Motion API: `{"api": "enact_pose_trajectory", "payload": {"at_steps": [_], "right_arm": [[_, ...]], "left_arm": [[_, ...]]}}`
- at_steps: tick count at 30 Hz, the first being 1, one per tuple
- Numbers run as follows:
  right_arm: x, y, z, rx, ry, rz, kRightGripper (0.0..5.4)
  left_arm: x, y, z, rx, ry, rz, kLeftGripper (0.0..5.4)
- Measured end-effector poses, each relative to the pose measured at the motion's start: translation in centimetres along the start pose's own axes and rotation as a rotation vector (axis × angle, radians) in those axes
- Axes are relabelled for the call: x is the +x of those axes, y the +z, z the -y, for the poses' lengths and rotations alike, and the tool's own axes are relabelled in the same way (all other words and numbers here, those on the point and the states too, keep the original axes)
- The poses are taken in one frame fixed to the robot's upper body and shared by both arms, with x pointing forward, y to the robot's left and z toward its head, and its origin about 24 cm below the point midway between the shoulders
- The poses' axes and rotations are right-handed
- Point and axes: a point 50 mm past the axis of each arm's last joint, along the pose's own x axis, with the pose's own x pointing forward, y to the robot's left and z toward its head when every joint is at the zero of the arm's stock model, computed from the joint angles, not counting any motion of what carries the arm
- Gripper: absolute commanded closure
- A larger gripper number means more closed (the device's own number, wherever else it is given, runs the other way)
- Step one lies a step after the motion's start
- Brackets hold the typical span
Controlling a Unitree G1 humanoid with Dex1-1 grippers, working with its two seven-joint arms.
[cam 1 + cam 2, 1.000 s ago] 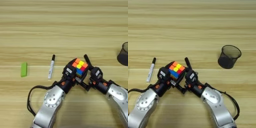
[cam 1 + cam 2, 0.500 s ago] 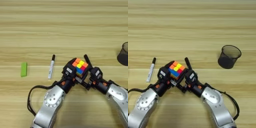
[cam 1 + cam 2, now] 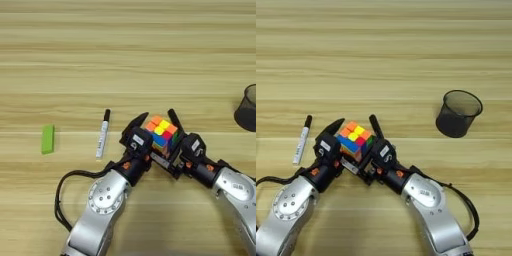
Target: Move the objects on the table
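The table (image 3: 125, 55) is wide and mostly bare; the work is at its near middle. There the 2 grippers meet around the cube (image 3: 161, 133). The left gripper (image 3: 145, 131) has its fingers apart, 1 of them curving over the cube's left top corner, the other low at its near side. The right gripper (image 3: 172, 137) is closed on the cube: 1 finger stands up along the cube's right edge, the other lies under its near side. The cube is tilted, 1 corner up, and is held by the right gripper; whether it touches the wood I cannot tell.

To do this step well, I judge that only 1 gripper should close fully, on 2 flat opposite faces and not on corners, before the other lets go; otherwise the cube may twist out.

The cup (image 3: 458, 113) stands upright, well apart to the right. The white marker (image 3: 102, 133) lies just left of the left gripper, cap away from the robot, and a sweep of that arm could push it. The green block (image 3: 47, 138) lies further left, out of the way.
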Motion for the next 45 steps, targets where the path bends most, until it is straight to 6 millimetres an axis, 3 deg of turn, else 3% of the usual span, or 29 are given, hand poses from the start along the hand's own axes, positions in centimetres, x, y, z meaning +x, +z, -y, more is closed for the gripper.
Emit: {"api": "enact_pose_trajectory", "payload": {"at_steps": [21, 30, 40, 45], "right_arm": [[0.5, 0.3, 0.3, -0.003, -0.017, 0.024, 2.08], [0.7, 0.5, 0.5, -0.011, -0.014, 0.035, 2.08], [0.7, 0.4, 0.5, -0.010, -0.014, 0.032, 2.08], [0.7, 0.4, 0.6, -0.008, -0.031, 0.030, 2.08]], "left_arm": [[-0.1, 0.3, -1.0, -0.022, 0.060, 0.029, 0.00], [-0.2, 2.4, -2.0, -0.068, 0.118, 0.171, 0.00], [-0.2, 2.5, -1.7, -0.089, 0.087, 0.186, 0.00], [-0.6, 2.7, -3.1, -0.076, 0.189, 0.193, 0.00]]}}
